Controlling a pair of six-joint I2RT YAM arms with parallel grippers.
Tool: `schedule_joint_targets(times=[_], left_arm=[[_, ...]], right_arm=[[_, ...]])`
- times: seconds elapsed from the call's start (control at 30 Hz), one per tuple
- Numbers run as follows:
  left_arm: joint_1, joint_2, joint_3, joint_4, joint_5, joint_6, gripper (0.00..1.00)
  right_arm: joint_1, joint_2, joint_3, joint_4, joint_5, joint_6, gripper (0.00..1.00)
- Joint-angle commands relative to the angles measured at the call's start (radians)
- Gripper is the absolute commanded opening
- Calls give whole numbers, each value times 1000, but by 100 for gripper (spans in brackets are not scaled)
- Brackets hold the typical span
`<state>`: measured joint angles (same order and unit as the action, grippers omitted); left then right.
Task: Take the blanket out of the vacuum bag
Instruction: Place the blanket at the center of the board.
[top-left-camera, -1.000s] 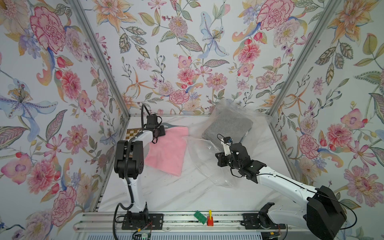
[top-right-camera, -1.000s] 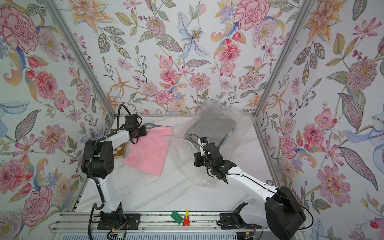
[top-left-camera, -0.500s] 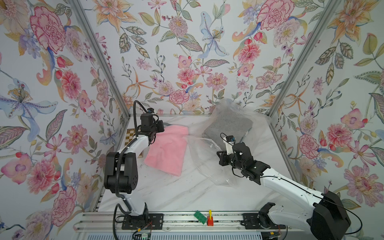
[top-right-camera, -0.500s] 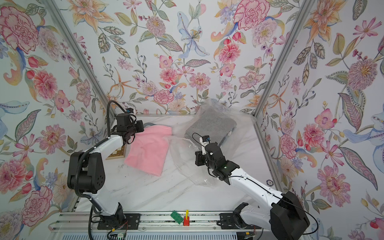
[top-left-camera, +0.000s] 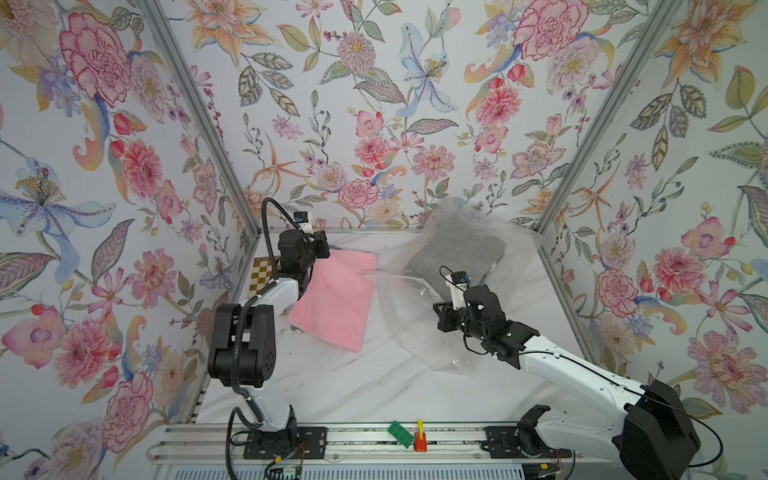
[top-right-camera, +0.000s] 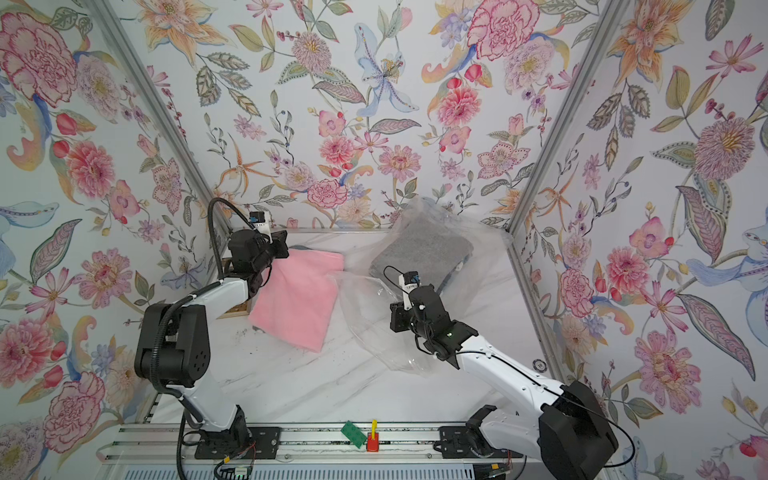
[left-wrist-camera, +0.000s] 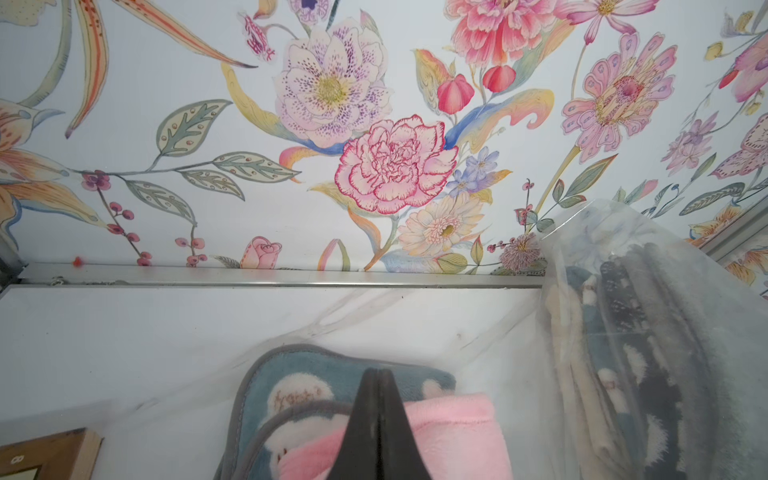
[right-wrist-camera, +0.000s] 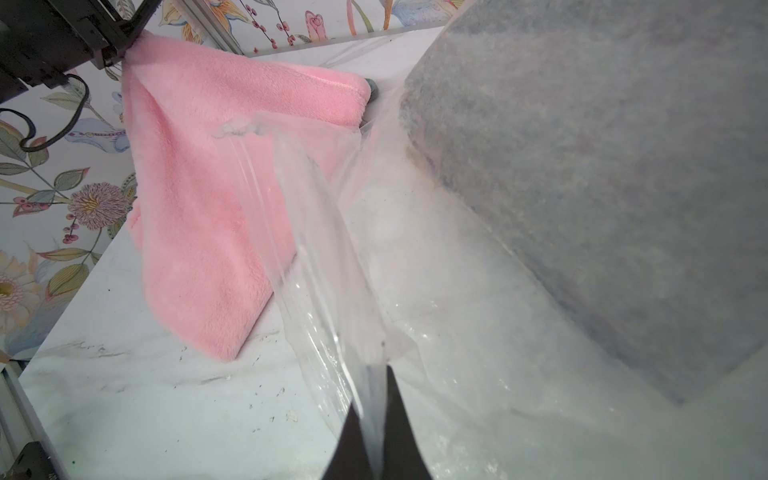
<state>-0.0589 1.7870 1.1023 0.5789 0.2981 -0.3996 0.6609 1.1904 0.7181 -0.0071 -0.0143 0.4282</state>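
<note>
Right wrist view gives me the best look at the vacuum bag (right-wrist-camera: 324, 249): clear, glossy, wrinkled film, one edge of it running straight into my right claw (right-wrist-camera: 376, 370), whose jaws are pinched closed on that film. From the claw the plastic fans outward. A loose flap drapes over the near edge of the pink blanket (right-wrist-camera: 199, 208), and the rest balloons around a thick, folded grey blanket (right-wrist-camera: 602, 166) that sits inside it, beyond and to one side of the claw. The pink blanket is soft, plush fleece with a stitched hem, lying mostly outside the bag on the white marbled table (right-wrist-camera: 124, 395). One corner is drawn up into a tent by my left claw (left-wrist-camera: 377, 374), which is clamped closed on it. Under that claw a blue patterned fleece layer (left-wrist-camera: 316, 386) with grey edging shows beneath the pink. A checkered board (top-left-camera: 262, 276) lies just beside the left claw, by the floral wall (top-left-camera: 374, 104). Dark specks (right-wrist-camera: 257, 390) dot the table between both claws.
</note>
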Motion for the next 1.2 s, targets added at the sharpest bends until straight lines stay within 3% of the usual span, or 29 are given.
schedule_joint_targets(times=[0.0, 0.07, 0.13, 0.27, 0.37, 0.47, 0.53, 0.67, 0.77, 0.83, 1.0, 1.17], left_arm=[[-2, 85, -16, 166, -60, -5, 0], [-1, 139, 36, 78, -126, -27, 0], [2, 186, 104, -47, -172, -42, 11], [2, 212, 175, -179, -218, -48, 47], [2, 136, 141, -185, -266, -11, 62], [2, -2, 56, -172, -287, 13, 70], [2, -103, -20, -153, -224, -1, 72], [2, -271, -227, 43, 93, -170, 69], [2, -246, -333, 262, 287, -378, 68], [4, -144, -365, 447, 360, -508, 68], [28, 129, -397, 852, 331, -780, 66], [31, 301, -427, 902, 244, -772, 67]], right_arm=[[8, 14, 21, -5, 9, 14, 0], [9, 14, 20, -4, 12, 17, 0], [9, 16, 18, -7, 10, 17, 0], [10, 9, 18, -12, 7, 10, 0], [11, -11, 10, -21, 14, 6, 0], [11, -47, -25, -5, 28, 12, 0], [9, -66, -50, 9, 33, 17, 0], [0, -70, -72, 28, 23, 20, 0], [-5, -58, -65, 36, 7, 17, 0], [-6, -43, -55, 39, -6, 14, 0], [5, -20, -27, 28, -25, 17, 0], [17, -52, -46, 23, -4, 40, 0]])
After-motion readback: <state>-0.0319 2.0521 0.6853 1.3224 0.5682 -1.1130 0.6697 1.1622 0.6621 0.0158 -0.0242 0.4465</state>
